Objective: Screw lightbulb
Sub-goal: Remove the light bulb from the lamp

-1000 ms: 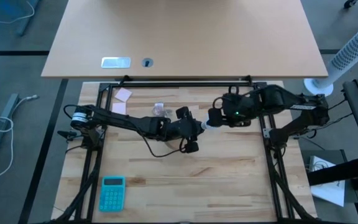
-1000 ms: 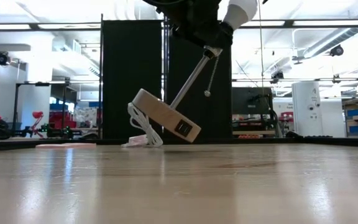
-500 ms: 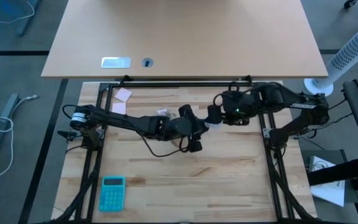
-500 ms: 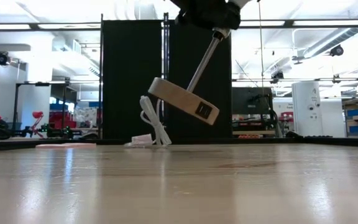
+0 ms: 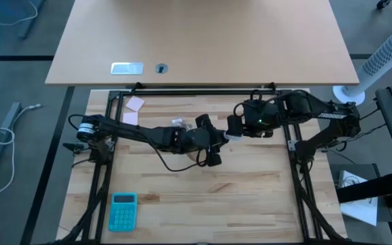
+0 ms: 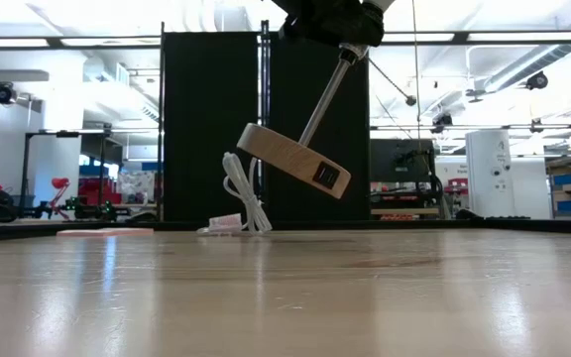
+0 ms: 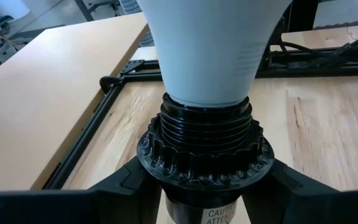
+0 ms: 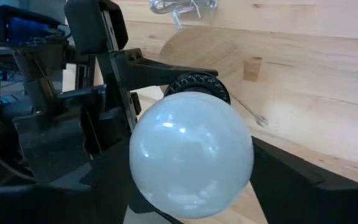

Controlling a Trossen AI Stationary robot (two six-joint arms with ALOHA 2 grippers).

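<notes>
A small lamp hangs tilted above the table's middle: a wooden disc [image 6: 290, 164], a metal rod [image 6: 323, 99] and a black ribbed socket [image 7: 205, 149]. The white frosted lightbulb [image 8: 191, 155] sits in that socket and also shows in the left wrist view [image 7: 210, 50]. My left gripper [image 5: 215, 141] is shut on the socket. My right gripper [image 8: 191, 171] reaches in from the table's right, its fingers at the lightbulb's two sides. The lamp's white cord [image 6: 246, 198] trails down to the table. My left gripper pinches the black socket just below its toothed collar [image 7: 205, 208] between its two fingers, reaching in from the table's left and slanting slightly down. The lamp is lifted clear and tilted, its wooden disc hanging low. My right gripper has its two fingers [image 8: 291, 177] against opposite sides of the lightbulb's round globe [image 8: 244, 155]. It comes from the table's right, slanting down. The lightbulb stays seated in the socket.
A crumpled clear wrapper [image 5: 177, 122] lies behind the lamp, with pink notes [image 5: 135, 103] at the far left. A teal calculator [image 5: 122, 209] lies near the front left. A black frame [image 5: 203, 90] borders the table. A larger desk [image 5: 203, 41] stands beyond.
My left gripper has risen a little and carried the lamp toward my right gripper. The wooden disc has lifted higher off the table and stays tilted. The lightbulb has gone in between my right gripper's fingers. The cord's lower end stays on the table.
</notes>
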